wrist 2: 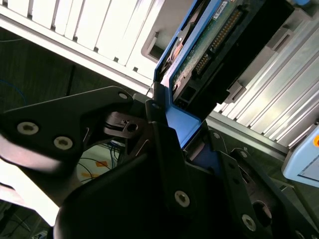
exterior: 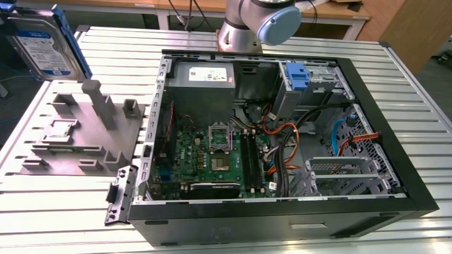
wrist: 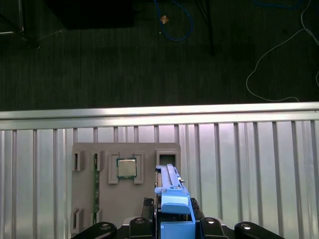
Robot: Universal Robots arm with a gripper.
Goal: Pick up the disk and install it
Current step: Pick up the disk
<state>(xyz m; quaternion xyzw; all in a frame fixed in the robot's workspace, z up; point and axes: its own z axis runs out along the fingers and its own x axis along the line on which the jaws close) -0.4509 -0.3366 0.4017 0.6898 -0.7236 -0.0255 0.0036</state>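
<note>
The disk (exterior: pixel 39 45) hangs in the air at the exterior view's upper left, above the edge of the slatted table, with its white-and-blue label facing the camera and blue rails along its sides. In the second wrist view my gripper (wrist 2: pixel 182 124) is shut on the disk's blue rail, and the disk's green circuit board (wrist 2: pixel 209 45) shows beyond the fingers. The first wrist view looks along the disk's (wrist: pixel 169 184) blue edge, which stands upright between the dark fingers (wrist: pixel 147 205) of my gripper (wrist: pixel 172 208).
An open computer case (exterior: pixel 416 201) lies on the table with its motherboard, cables and a metal drive cage (exterior: pixel 339 177) exposed. A blue latch (exterior: pixel 299 79) stands at its far side. A grey fixture plate (exterior: pixel 78 137) left of the case holds a small chip (wrist: pixel 126 168).
</note>
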